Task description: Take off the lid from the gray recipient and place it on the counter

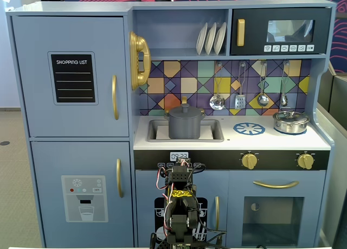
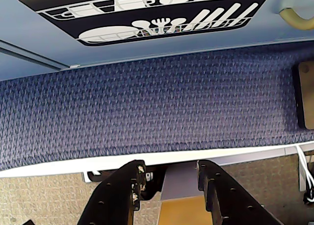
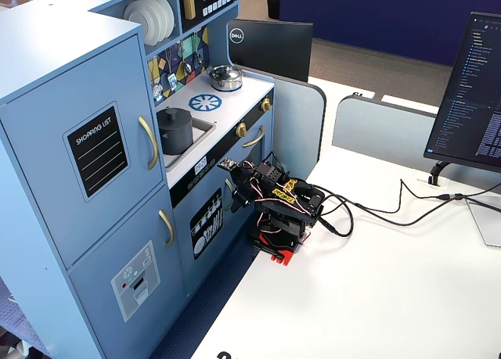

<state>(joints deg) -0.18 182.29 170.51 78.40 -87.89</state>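
The matte dark gray cylindrical pot (image 1: 185, 123) is seen standing upright in the sink recess of the white flat worktop (image 1: 227, 136) of the blue toy kitchen, and it is shown there in both fixed views, at (image 3: 174, 131) in the side one. The round, flat, dark gray lid with a small central knob (image 1: 185, 109) is seated on top of the pot, covering its mouth; from the side it is found at (image 3: 173, 114). To the right of the pot in the front fixed view, a blue-and-white round burner print (image 1: 249, 129) is laid out on the worktop, and a shiny silver lidded pot (image 1: 290, 121) is placed further right, well apart from the gray one. The black folded robot arm (image 3: 279, 205) is parked on the white table (image 3: 376, 288) in front of the kitchen, below worktop level and well apart from pot and lid. In the wrist view the two black fingers of the gripper (image 2: 170, 178) are held apart with a clear gap, and nothing is gripped between them; a strip of blue carpet (image 2: 147, 112) and the lower kitchen door with a white dish-rack print (image 2: 147, 12) are seen beyond the fingertips.
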